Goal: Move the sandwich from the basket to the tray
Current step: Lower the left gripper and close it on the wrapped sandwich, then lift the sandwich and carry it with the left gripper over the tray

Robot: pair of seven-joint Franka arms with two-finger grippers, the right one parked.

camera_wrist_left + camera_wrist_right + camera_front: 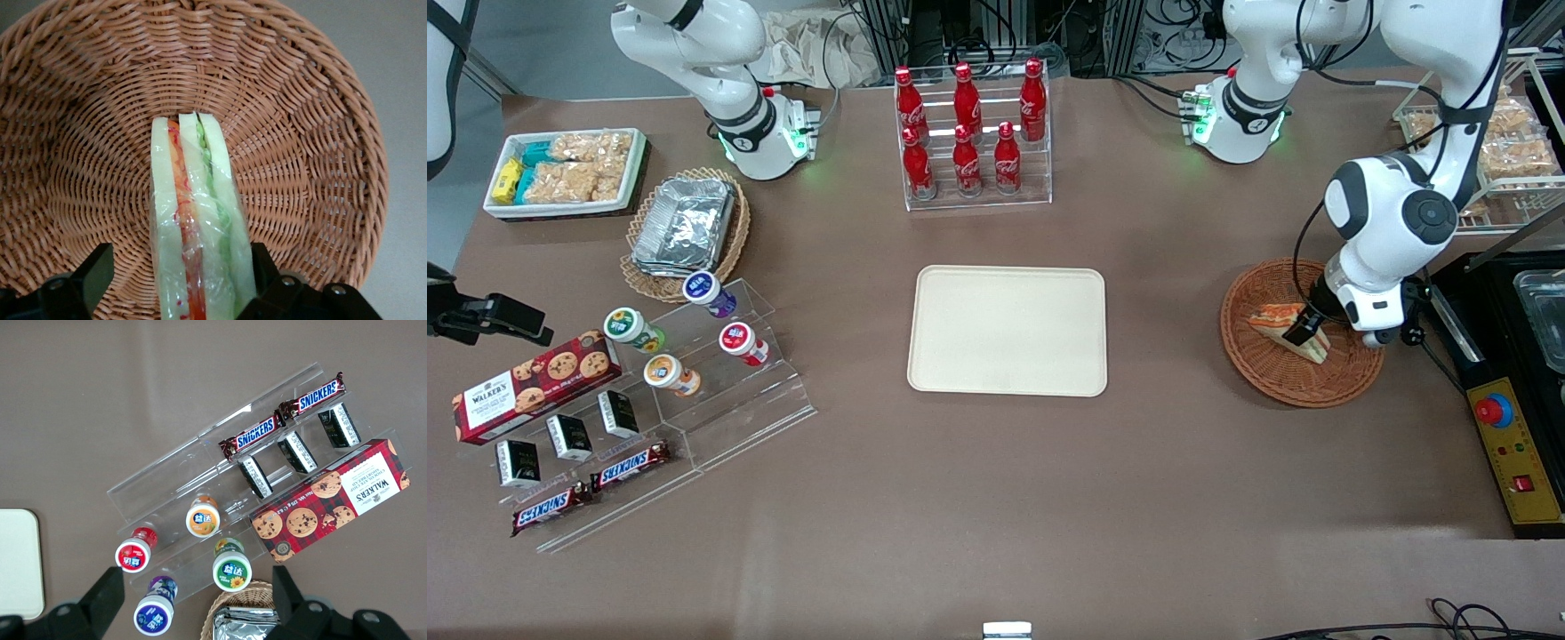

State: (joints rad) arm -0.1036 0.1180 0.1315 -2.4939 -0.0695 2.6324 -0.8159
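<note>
One sandwich point(200, 233) lies in the basket point(1258, 369), which sits well apart from the tray point(1007, 330), toward the working arm's end of the table. The gripper point(1303, 331) is above the basket with its fingers point(93, 273) spread on either side of the sandwich: one looks to overlap the wrap, the other stands just clear, so nothing is clamped yet. By my reading, this is the grasp step. Next the fingers need to go down and close on the bread, then lift it clear of the basket's rim and carry it to the bare tray.
</note>
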